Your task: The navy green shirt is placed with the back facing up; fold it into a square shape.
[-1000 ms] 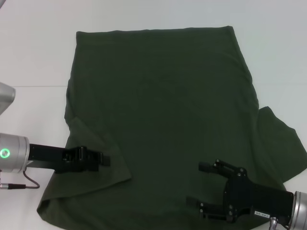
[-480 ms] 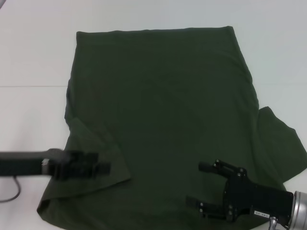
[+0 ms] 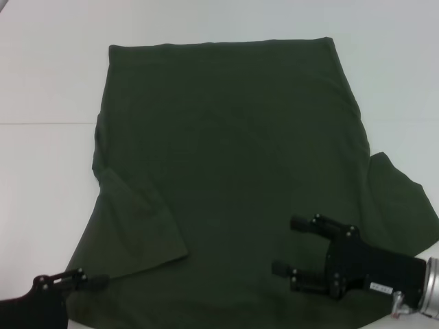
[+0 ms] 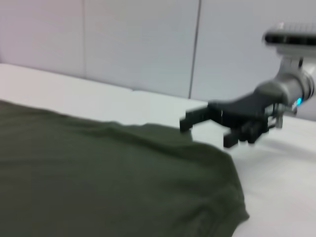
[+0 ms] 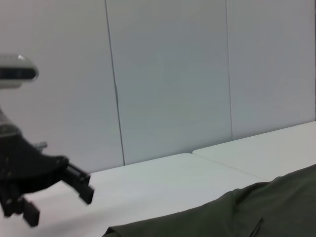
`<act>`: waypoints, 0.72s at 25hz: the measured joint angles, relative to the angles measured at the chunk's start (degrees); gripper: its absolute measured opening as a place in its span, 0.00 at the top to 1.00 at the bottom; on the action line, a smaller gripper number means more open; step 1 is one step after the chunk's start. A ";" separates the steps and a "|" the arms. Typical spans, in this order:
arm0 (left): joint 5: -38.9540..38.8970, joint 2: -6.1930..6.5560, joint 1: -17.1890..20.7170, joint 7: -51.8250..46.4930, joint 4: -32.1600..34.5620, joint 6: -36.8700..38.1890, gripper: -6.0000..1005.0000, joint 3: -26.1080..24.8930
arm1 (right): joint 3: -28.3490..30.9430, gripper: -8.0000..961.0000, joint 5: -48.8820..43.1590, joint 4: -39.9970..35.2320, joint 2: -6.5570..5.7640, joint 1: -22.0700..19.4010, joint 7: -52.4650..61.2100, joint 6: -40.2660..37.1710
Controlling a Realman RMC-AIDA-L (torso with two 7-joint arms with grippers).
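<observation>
Spread flat across the white table point(image 3: 41, 62), back side up: the navy green shirt point(image 3: 226, 171), filling most of the head view from 12 o'clock down to 6. Hem edge straight along the far side; one sleeve folded in over the body at about 8 o'clock, the other sleeve lying out flat toward 4 o'clock.

Low at 5 o'clock, over the near part of the cloth — the right gripper point(image 3: 285, 245), black, fingers spread apart and pointing toward 9 o'clock, nothing between them. Seen also from the left wrist camera as a dark claw point(image 4: 205, 126) hovering above the shirt's edge point(image 4: 123, 182), fingers parted.

Down at 7 o'clock, at the frame's corner by the shirt's near corner — the left gripper point(image 3: 86, 279), only partly in view. From the right wrist camera, visible off past the fabric point(image 5: 247, 212) with its fingers point(image 5: 79, 186) apart, holding nothing, above bare table.
</observation>
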 joint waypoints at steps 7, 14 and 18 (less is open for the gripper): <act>0.63 0.23 0.34 0.37 -1.18 -0.47 0.16 0.03 | -0.48 0.05 -5.10 -11.76 -0.14 -1.07 18.49 0.33; 0.41 0.43 -0.89 -0.09 -2.61 -0.35 0.16 -0.15 | 0.40 0.05 -23.49 -35.64 -0.17 -0.36 57.99 -0.64; 0.39 0.42 -1.14 -0.22 -2.67 -0.05 0.16 -0.17 | 3.75 0.05 -35.99 -44.33 -0.94 3.88 78.11 -3.95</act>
